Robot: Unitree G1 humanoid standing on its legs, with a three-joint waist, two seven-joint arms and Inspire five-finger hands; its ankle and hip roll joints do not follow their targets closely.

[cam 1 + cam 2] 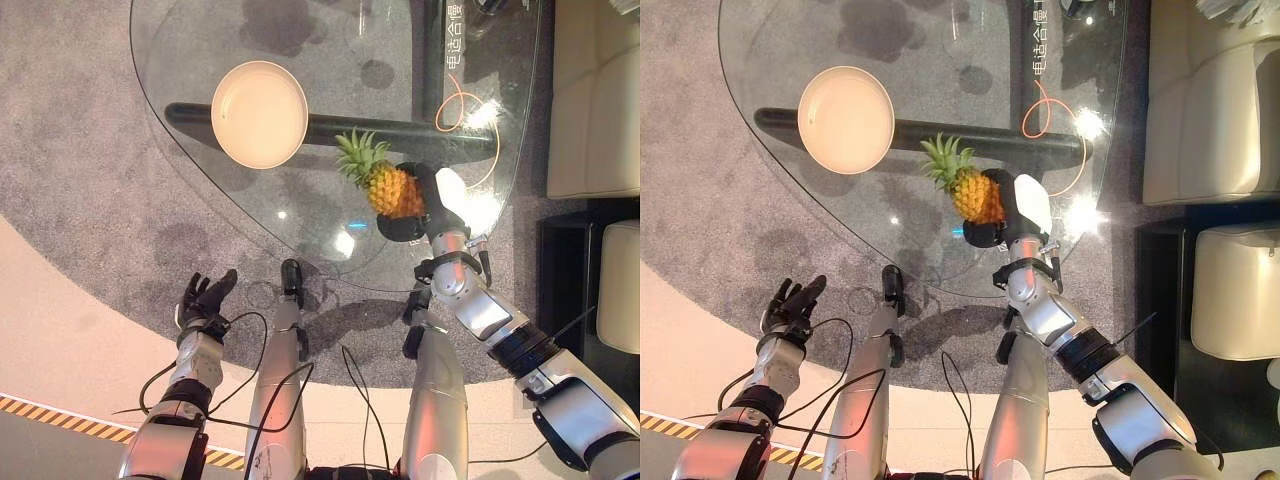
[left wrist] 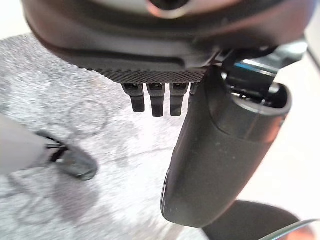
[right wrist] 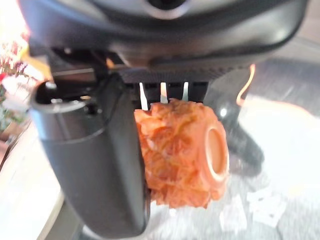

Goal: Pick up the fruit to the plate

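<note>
Glass table (image 1: 200, 190) over grey carpet, upper half of frame. Pineapple (image 1: 392, 190) centre-right, body wrapped by right hand (image 1: 428, 205), fingers and thumb curled round it; right wrist view confirms the clasp. Long axis runs diagonal: leafy crown toward upper left, base toward hand. Plate (image 1: 259, 113) lies up-left of fruit, beyond crown, well apart. Left hand (image 1: 205, 297) lower left, off table, fingers loosely spread, holding nothing. Right hand far nearer; likely carry is up-left.

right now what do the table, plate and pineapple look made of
Table: clear glass; the carpet shows through, with glare spots. Plate: cream, smooth, probably ceramic or plastic. Pineapple, held in the right hand: likely plastic, with a flat moulded base in the right wrist view.
</note>
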